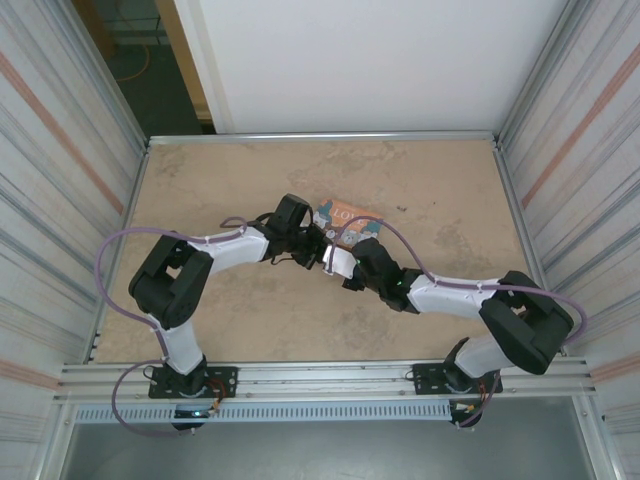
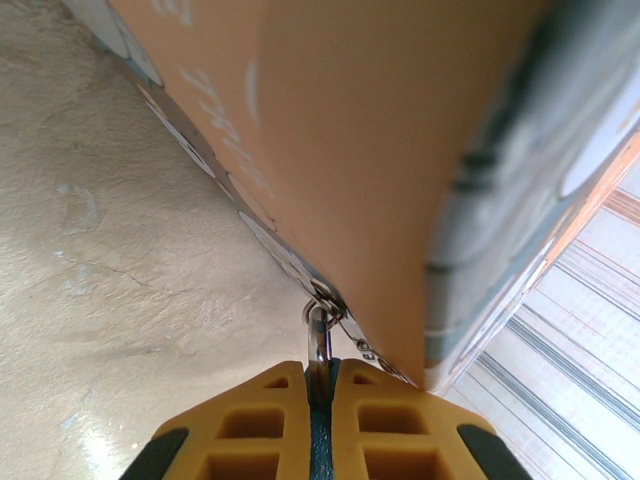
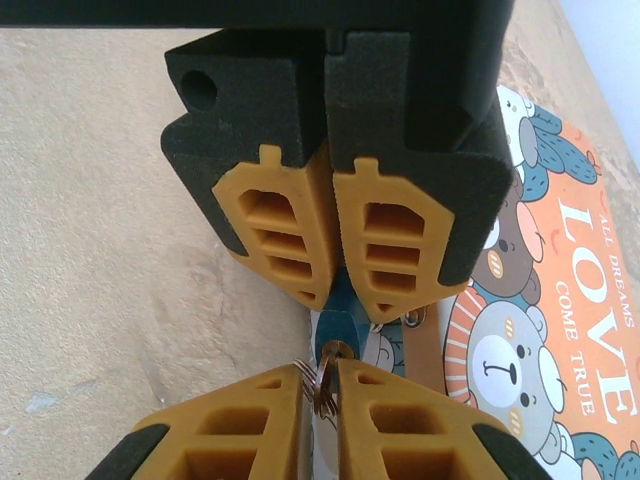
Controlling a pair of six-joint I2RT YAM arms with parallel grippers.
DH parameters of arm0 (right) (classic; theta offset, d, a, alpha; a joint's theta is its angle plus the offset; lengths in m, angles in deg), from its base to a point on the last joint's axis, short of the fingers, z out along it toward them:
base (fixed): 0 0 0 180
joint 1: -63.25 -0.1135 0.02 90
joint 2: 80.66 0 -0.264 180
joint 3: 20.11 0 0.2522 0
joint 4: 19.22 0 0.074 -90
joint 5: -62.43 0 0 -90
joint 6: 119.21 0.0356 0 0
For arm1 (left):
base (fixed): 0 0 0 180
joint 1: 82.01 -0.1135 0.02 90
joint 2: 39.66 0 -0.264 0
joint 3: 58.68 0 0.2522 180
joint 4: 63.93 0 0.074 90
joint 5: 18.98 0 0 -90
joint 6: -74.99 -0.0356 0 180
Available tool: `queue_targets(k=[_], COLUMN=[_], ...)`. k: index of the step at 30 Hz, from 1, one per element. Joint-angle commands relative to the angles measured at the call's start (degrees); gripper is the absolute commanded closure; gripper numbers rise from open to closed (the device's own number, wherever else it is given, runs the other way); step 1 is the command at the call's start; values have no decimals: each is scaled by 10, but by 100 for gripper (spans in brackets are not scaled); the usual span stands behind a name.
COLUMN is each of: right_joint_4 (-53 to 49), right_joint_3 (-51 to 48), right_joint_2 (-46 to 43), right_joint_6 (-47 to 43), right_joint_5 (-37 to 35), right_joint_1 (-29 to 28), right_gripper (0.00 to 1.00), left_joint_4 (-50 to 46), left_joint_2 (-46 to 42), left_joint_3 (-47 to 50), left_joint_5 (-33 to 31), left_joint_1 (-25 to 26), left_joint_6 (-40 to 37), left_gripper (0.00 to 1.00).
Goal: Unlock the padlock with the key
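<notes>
The small blue padlock [image 3: 338, 318] is pinched between the yellow fingers [image 3: 285, 240] of my left gripper [image 3: 345, 300], which comes in from above in the right wrist view. My right gripper [image 3: 322, 372] is part open around the key [image 3: 331, 388], whose tip sits at the keyhole in the padlock's bottom end; a wire key ring pokes out beside it. In the left wrist view my left gripper [image 2: 322, 368] is shut on the padlock's blue body [image 2: 320, 440], and the silvery shackle [image 2: 318, 345] hooks through the tin's hasp. From above, both grippers [image 1: 312, 246] [image 1: 345, 264] meet tip to tip.
The colourful "LOVE" tin [image 3: 560, 300] [image 1: 345, 214] [image 2: 400, 150] lies on the tan table [image 1: 440, 200] just behind the grippers, tilted up at the padlock's end. Metal rails and striped walls [image 1: 560, 120] border the table on the left and right.
</notes>
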Motion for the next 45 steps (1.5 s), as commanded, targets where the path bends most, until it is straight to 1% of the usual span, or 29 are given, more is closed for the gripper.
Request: queue_targets(k=[1, 7, 15, 20, 26, 33, 38, 43, 45], right_joint_4=[18, 26, 38, 48, 66, 78, 79, 103, 114], right_joint_3=[19, 18, 19, 16, 6, -24, -45, -77, -89], right_joint_2=[7, 6, 14, 19, 21, 10, 11, 10, 9], right_joint_6=[14, 29, 74, 119, 195, 289, 320, 342, 352], right_joint_5=[5, 13, 15, 15, 26, 69, 107, 105, 106], right_joint_1=[-9, -9, -9, -7, 6, 49, 75, 83, 87], right_gripper=[83, 87, 100, 100, 100, 100, 100, 100, 100], left_joint_4=[27, 29, 34, 44, 56, 95, 101, 95, 84], left_joint_2=[-6, -4, -2, 3, 7, 16, 27, 36, 36], left_joint_3=[5, 6, 6, 7, 13, 33, 29, 25, 23], left_joint_5=[20, 20, 20, 23, 16, 1, -12, -27, -35], left_joint_1=[8, 9, 14, 18, 28, 48, 64, 72, 73], left_joint_6=[11, 12, 14, 19, 28, 57, 63, 59, 52], left_gripper=[100, 100, 100, 100, 100, 100, 100, 100, 90])
